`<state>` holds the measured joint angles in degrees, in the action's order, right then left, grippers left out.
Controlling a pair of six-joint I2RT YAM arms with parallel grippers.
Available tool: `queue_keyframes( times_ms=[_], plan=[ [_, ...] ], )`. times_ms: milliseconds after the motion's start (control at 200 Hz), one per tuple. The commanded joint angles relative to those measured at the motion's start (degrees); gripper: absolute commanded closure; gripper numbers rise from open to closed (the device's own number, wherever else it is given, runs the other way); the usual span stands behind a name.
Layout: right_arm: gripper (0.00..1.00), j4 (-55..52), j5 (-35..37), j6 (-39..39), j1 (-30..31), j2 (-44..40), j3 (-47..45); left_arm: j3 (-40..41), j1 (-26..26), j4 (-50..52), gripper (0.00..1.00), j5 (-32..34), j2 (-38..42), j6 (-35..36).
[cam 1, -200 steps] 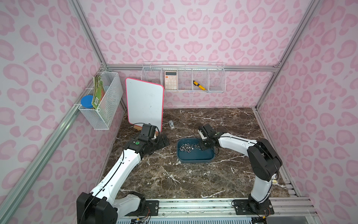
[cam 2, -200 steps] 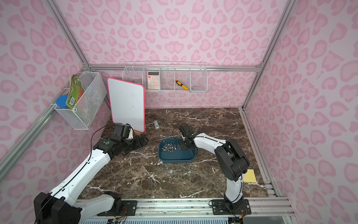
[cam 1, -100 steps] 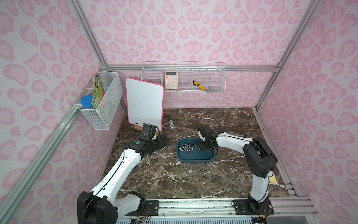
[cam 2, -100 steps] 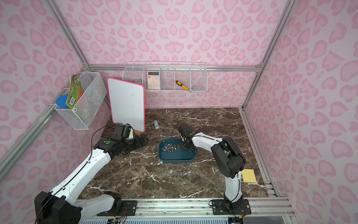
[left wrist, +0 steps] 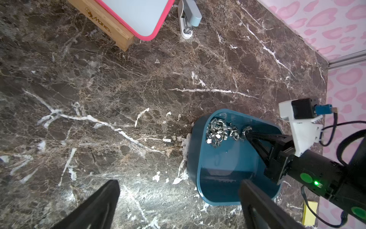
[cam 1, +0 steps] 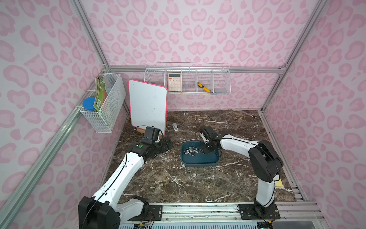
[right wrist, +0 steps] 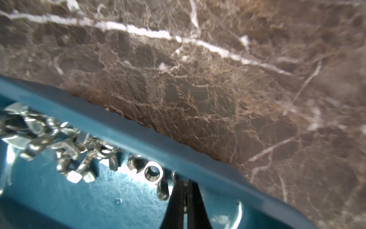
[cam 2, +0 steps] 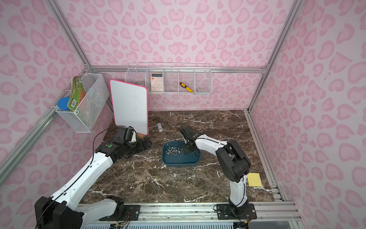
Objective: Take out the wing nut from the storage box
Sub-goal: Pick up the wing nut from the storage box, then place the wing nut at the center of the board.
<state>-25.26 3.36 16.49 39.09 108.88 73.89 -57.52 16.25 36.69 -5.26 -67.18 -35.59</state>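
Right claw (left wrist: 246, 135) has its fingers pressed together, tips down inside the storage box (left wrist: 193, 158) at the edge of the wing nuts (left wrist: 216, 132). One nut sits right at the tips, but I cannot tell whether it is pinched. The nuts lie heaped in the box's far corner on the left arm's side. The box rests on the marble counter (cam 1: 198, 188) between the two arms. Left claw (left wrist: 179, 182) hangs spread wide, well above the counter beside the box, near the whiteboard (cam 1: 147, 107) and stapler (cam 1: 174, 126).
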Motion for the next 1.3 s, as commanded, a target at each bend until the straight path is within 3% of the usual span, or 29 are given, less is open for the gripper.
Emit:
queue_keyframes(
  times_ms=[0, 240, 790, 1295],
  plan=[
    [1.0, -1.8, 1.3, 1.1, 0.6, -2.3, -0.1, 0.0, 0.0, -0.6, 0.01, -0.1, 0.4, 0.9],
    [1.0, -5.3, 3.0, 6.3, 3.6, -10.1, -3.6, 0.5, 0.2, -1.3, 0.01, -2.3, 0.7, 1.0],
    [1.0, -11.9, 8.3, 26.1, 18.3, -24.0, -16.6, 2.3, 1.5, -3.4, 0.01, -5.8, 1.3, 1.7],
    [1.0, -9.1, 8.9, 30.0, 21.5, -26.2, -22.0, 1.3, 3.0, -1.1, 0.01, -4.0, 3.1, 1.1]
  ],
)
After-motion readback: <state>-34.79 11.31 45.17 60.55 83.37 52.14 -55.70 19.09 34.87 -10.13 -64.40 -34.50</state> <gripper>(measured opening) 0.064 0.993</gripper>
